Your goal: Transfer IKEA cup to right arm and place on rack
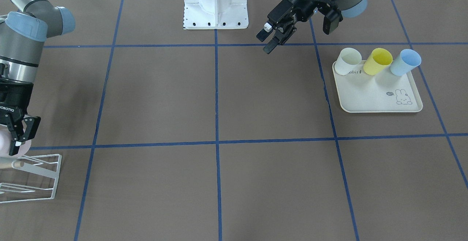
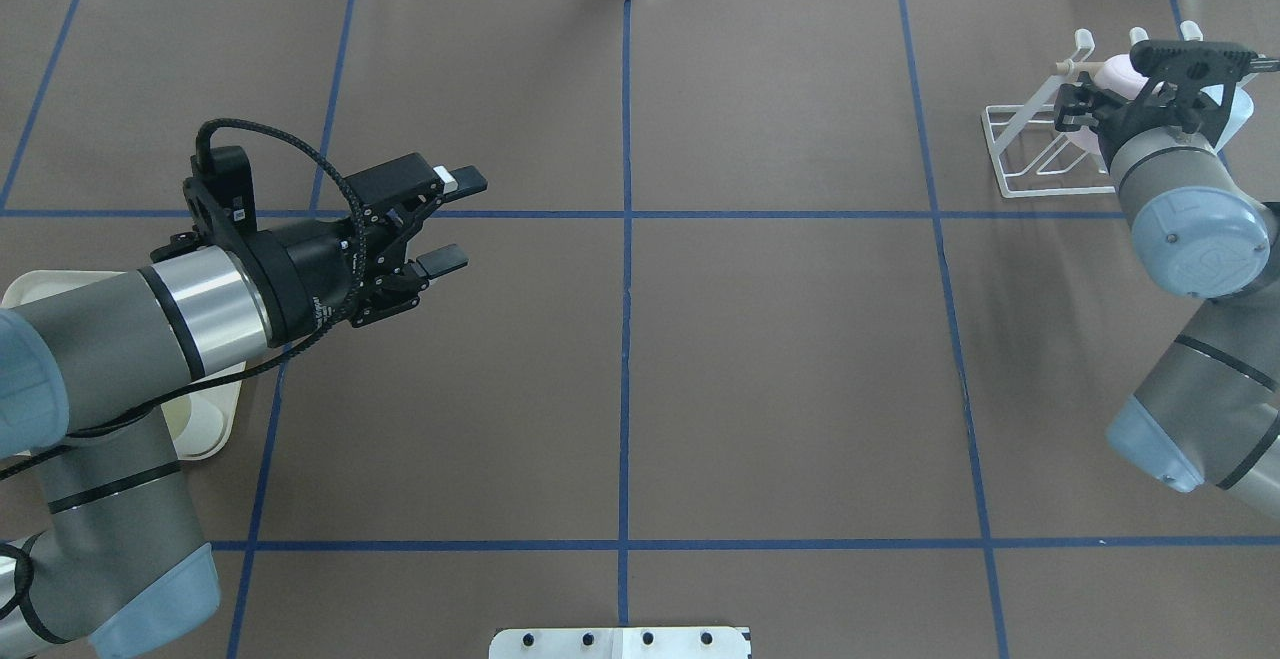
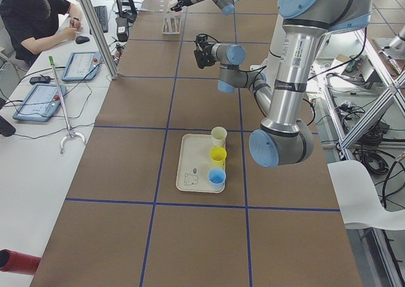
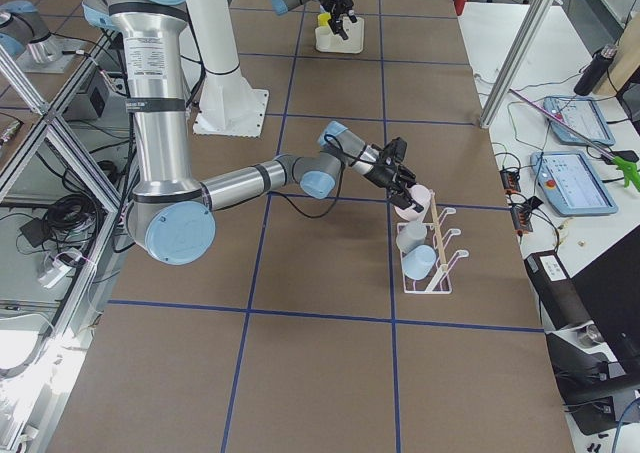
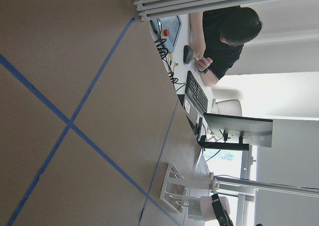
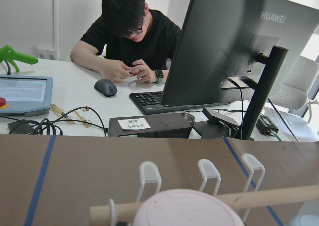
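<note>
The IKEA cup (image 4: 411, 201) is pale pink and sits between the fingers of my right gripper (image 4: 401, 181), which is opening. The cup hangs at the far end of the white wire rack (image 4: 432, 265), just over its wooden rod (image 6: 279, 196). In the right wrist view the cup's round pink bottom (image 6: 184, 210) fills the lower edge, in front of the rack's white prongs. From the front the cup (image 1: 5, 143) shows beside the right gripper (image 1: 22, 135), above the rack (image 1: 36, 171). My left gripper (image 2: 455, 219) is open and empty, far from the rack.
Two bluish cups (image 4: 415, 248) sit on the rack. A cream rabbit-print tray (image 1: 380, 100) holds white, yellow and blue cups (image 1: 378, 61) on the left arm's side. A person sits at a desk beyond the table's edge by the rack.
</note>
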